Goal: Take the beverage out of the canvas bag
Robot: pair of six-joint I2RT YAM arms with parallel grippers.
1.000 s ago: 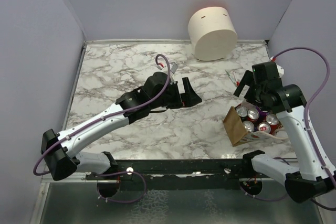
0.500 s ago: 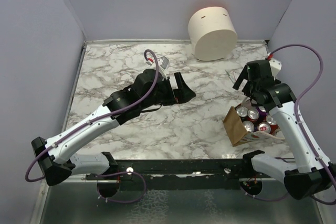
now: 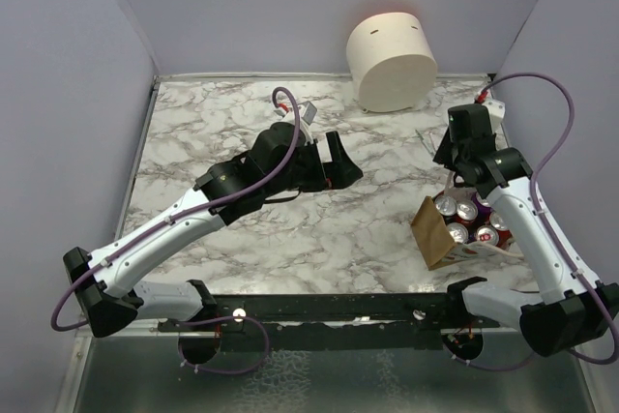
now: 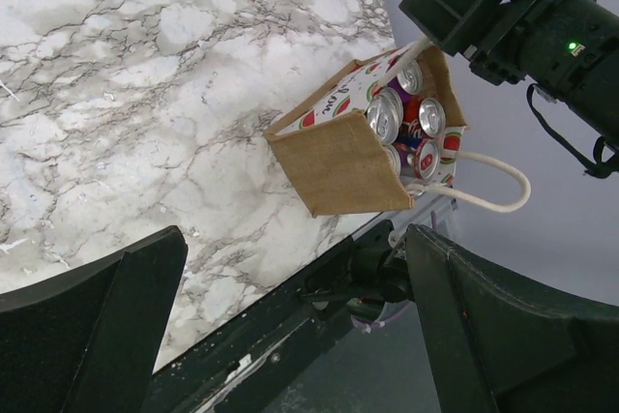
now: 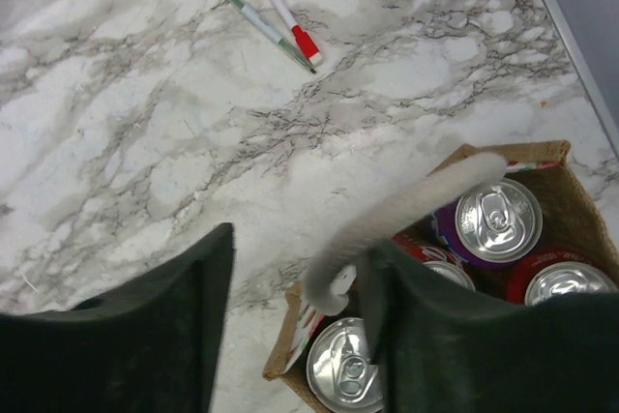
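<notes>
The canvas bag [image 3: 437,235], tan with white rope handles, stands at the table's near right edge. Several beverage cans [image 3: 468,211] fill it, tops up. In the right wrist view my right gripper [image 5: 302,244] hovers over the bag's far rim [image 5: 542,152]. Its jaws are partly narrowed, with a rope handle [image 5: 416,202] between them, lying against the right finger and unclamped. Silver can tops [image 5: 496,220] show below. My left gripper [image 3: 338,163] hangs wide open and empty over mid-table. Its wrist view looks toward the bag [image 4: 343,166] and cans [image 4: 406,123].
A large cream cylinder [image 3: 392,60] stands at the back right. Two pens [image 5: 280,21] lie on the marble just beyond the bag. The right wall and the table's near edge [image 4: 290,282] run close to the bag.
My right gripper's jaws have narrowed from wide open, and the wrist has shifted slightly toward the back over the bag's far rim. The left arm has swung a little back and left.
</notes>
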